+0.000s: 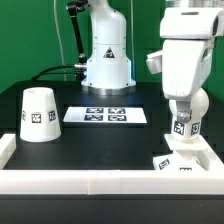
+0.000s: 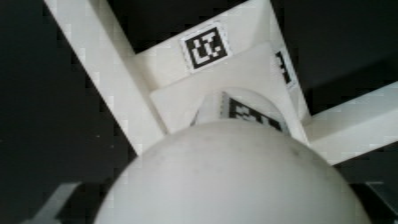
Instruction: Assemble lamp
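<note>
My gripper is shut on the white ball-shaped bulb and holds it upright, neck down, with the tagged neck over the flat square base. The base lies at the exterior view's right, in the corner of the white frame. Whether the neck touches the base I cannot tell. In the wrist view the bulb fills the middle between my dark fingers, and the tagged base lies beyond it. The cone shade stands alone on the black table at the exterior view's left.
The marker board lies flat in the middle of the table. A white frame wall runs along the front edge and up the right side. The robot's base stands at the back.
</note>
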Controlling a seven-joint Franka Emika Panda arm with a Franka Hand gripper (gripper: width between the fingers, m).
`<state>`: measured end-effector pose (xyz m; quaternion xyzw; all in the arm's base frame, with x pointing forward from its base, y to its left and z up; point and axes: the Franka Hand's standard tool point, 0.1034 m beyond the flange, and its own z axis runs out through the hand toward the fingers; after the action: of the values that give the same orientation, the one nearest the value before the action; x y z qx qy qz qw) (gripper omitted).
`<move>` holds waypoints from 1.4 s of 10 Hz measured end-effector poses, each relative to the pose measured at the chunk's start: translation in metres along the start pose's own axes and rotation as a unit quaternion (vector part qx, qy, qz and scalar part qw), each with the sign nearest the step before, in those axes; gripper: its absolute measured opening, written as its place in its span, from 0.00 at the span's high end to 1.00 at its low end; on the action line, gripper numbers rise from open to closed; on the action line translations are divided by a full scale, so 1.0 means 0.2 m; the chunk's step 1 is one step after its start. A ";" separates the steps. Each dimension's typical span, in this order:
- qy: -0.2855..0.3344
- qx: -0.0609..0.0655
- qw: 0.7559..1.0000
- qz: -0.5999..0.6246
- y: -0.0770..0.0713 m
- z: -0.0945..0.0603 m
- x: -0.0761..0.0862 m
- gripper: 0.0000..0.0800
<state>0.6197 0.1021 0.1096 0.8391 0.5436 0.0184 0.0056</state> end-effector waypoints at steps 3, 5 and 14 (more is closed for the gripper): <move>0.005 -0.003 0.988 0.155 0.00 0.00 -0.01 0.29; 0.005 -0.005 0.959 0.282 0.00 0.00 -0.01 0.28; 0.000 -0.006 0.787 0.617 0.01 0.00 -0.04 0.28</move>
<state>0.6177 0.0951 0.1103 0.9957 -0.0897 0.0214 -0.0022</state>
